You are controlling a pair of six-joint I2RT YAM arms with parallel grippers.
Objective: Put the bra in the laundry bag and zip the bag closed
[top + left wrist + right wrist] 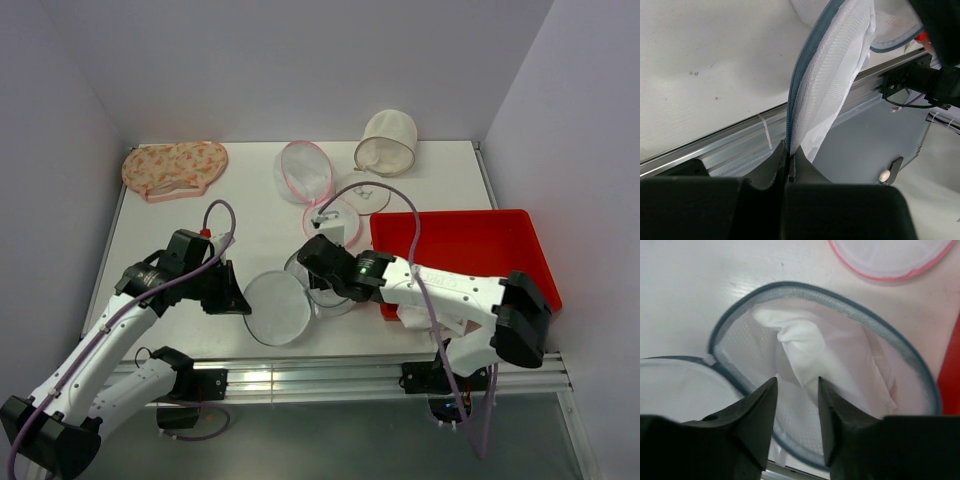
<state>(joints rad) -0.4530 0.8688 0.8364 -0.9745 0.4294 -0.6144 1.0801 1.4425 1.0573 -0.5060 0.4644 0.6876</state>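
The laundry bag (277, 308) lies open near the table's front edge, its two white mesh halves side by side with a blue-grey zipper rim. My left gripper (241, 296) is shut on the rim of the left half, and in the left wrist view (789, 151) this half (832, 75) stands tilted up from the jaws. The bra (807, 347), crumpled white fabric, lies inside the right half (840, 301). My right gripper (797, 385) is open just over that half, its tips at the bra's near edge, and it shows in the top view (313, 266).
A pink-rimmed mesh bag (305, 170) and a pink-rimmed disc (343, 222) lie behind the laundry bag. A peach floral bag (175, 167) is at the back left, a cream mesh bag (387, 140) at the back. A red tray (470, 240) is on the right.
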